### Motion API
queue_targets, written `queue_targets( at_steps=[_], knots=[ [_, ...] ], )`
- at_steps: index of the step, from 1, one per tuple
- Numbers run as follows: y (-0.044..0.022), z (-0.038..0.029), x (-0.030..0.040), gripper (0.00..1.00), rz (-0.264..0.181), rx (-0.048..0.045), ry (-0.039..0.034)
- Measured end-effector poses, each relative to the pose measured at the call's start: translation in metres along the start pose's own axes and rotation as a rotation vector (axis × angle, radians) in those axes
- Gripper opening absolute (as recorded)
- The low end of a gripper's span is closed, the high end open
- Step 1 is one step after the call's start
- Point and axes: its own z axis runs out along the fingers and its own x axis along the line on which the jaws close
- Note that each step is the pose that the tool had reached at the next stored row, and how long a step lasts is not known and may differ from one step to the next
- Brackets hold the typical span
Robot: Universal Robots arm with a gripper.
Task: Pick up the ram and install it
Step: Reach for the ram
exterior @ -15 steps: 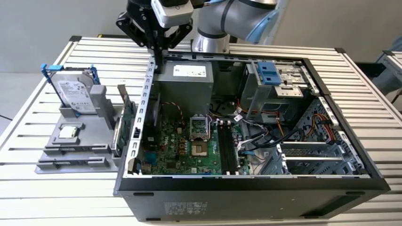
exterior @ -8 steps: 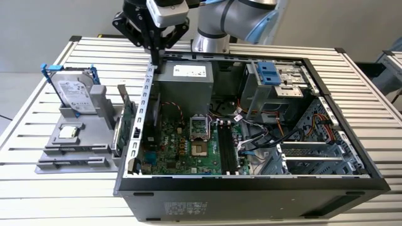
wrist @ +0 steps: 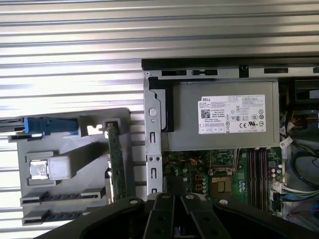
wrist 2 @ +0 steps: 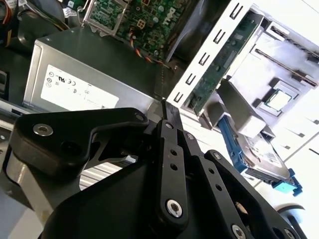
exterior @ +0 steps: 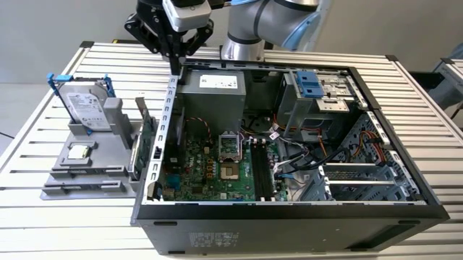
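Stage: pick-up apparently not started | gripper (exterior: 175, 65): clenched, empty, over the case (exterior: 289, 210) corner beside the power supply (exterior: 217, 95) | ram (wrist: 116, 159): on edge in the gray holder (wrist: 84, 172) | memory slots (exterior: 259, 168): unfilled

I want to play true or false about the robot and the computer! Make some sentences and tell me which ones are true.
1. The computer case is open, so its insides show. True.
2. The hard drive sits inside the case. False: it stands in the gray holder beside the case, on the exterior view's left.
3. The gripper is touching the hard drive. False: it is at the case's corner near the power supply, apart from the drive.
4. The table has a slatted top. True.
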Motion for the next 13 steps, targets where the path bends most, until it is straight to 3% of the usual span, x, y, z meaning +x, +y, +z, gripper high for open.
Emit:
queue_targets(
  at_steps=[13],
  knots=[
    [-0.0005, -0.0002, 0.0096, 0.0, 0.0, -0.0001, -0.0001]
  ],
)
